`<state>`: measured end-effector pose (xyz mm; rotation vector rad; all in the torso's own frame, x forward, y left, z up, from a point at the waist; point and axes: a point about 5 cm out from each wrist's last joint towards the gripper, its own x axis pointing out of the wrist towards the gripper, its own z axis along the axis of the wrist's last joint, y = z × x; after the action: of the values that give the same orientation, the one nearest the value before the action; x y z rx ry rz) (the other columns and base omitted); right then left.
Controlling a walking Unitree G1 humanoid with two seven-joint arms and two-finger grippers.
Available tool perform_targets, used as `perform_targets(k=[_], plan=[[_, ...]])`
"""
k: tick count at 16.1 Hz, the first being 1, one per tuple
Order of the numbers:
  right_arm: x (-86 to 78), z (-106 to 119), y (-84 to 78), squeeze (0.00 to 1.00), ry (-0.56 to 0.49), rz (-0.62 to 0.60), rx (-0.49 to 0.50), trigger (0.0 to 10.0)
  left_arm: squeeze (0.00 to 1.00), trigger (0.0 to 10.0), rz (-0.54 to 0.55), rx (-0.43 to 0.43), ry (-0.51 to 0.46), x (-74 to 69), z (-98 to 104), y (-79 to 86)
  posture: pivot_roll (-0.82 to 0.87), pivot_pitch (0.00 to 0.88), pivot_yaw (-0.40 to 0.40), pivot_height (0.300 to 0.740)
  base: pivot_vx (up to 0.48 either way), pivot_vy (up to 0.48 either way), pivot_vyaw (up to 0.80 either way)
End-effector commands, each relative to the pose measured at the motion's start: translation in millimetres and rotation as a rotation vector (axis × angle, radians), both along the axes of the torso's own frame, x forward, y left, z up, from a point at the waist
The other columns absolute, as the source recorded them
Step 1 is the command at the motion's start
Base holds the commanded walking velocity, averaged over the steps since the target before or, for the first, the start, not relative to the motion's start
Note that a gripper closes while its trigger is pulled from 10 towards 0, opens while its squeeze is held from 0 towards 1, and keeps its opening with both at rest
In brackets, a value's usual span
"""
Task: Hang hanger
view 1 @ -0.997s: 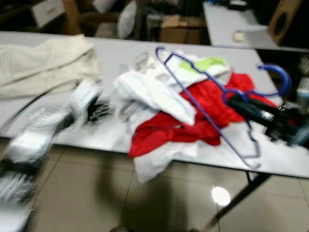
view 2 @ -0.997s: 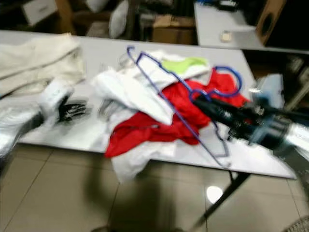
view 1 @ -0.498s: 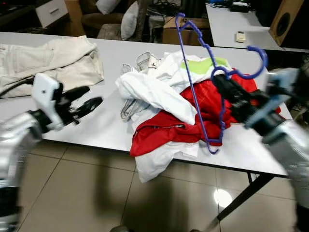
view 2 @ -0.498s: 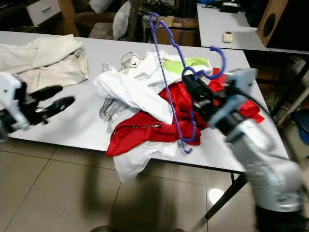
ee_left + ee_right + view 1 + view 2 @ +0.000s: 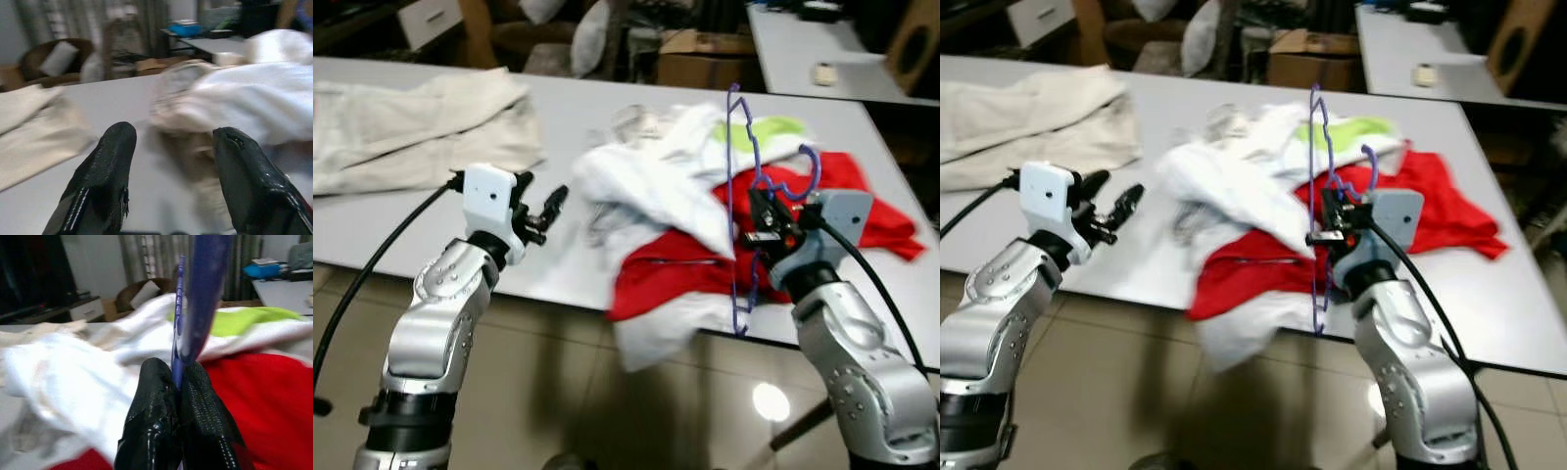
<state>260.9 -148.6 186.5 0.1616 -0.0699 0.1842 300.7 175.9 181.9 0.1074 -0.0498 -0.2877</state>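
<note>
Pinching hanger (image 5: 177,357) between right fingers (image 5: 151,401)

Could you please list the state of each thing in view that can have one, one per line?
Purple hanger: lifted upright above the clothes, clamped near its hook.
Right pincer: shut on the purple hanger.
Left pincer: open, empty, above the table.
Red garment: spread in the clothes heap.
White garment: crumpled on the pile.
Beige garment: lying flat on the white table.

Silver arms (image 5: 440,313) — black cables (image 5: 372,264)
</note>
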Motion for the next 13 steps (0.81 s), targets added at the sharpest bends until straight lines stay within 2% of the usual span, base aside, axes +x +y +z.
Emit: perform_targets(k=[1, 3, 4, 5, 7, 10, 13], plan=[[-0.5, 5.3, 2.9, 0.0, -0.037, 0.017, 0.004, 10.0, 0.0, 10.0, 0.019, 0.008, -0.013, 1.7, 2.2, -3.1, -0.09, 0.0, 0.054, 0.74, 0.0, 0.48, 0.0], [0.9, 12.9, 3.2, 0.0, -0.084, 0.024, 0.037, 10.0, 0.0, 10.0, 0.021, 0.009, -0.016, 5.0, 1.3, -9.4, -0.08, 0.0, 0.054, 0.74, 0.0, 0.48, 0.0], [2.0, 20.0, 3.2, 0.0, -0.115, 0.008, 0.063, 10.0, 0.0, 10.0, 0.035, 0.027, -0.022, 5.5, 4.2, -8.3, -0.09, 0.0, 0.049, 0.74, 0.0, 0.48, 0.0], [3.1, 31.5, 4.7, 0.0, -0.183, 0.006, 0.104, 10.0, 0.0, 10.0, 0.068, -0.004, -0.025, 4.5, 4.5, -5.0, -0.08, 0.0, 0.042, 0.74, 0.0, 0.48, 0.0], [2.5, 28.9, 9.5, 0.0, -0.177, 0.037, 0.066, 10.0, 0.0, 10.0, 0.074, 0.023, -0.011, 0.7, -1.5, -3.8, -0.08, 0.0, 0.04, 0.74, 0.0, 0.48, 0.0], [2.6, 23.4, 14.7, 0.0, -0.149, 0.057, 0.072, 10.0, 0.0, 10.0, 0.077, 0.014, -0.015, 2.4, 0.4, -4.4, -0.08, 0.0, 0.037, 0.74, 0.0, 0.479, 0.0], [4.0, 10.6, 15.1, 0.0, -0.099, 0.054, 0.034, 10.0, 0.0, 10.0, 0.077, 0.014, 0.003, -1.7, -4.7, -5.8, -0.07, 0.0, 0.027, 0.74, 0.0, 0.476, 0.0]])
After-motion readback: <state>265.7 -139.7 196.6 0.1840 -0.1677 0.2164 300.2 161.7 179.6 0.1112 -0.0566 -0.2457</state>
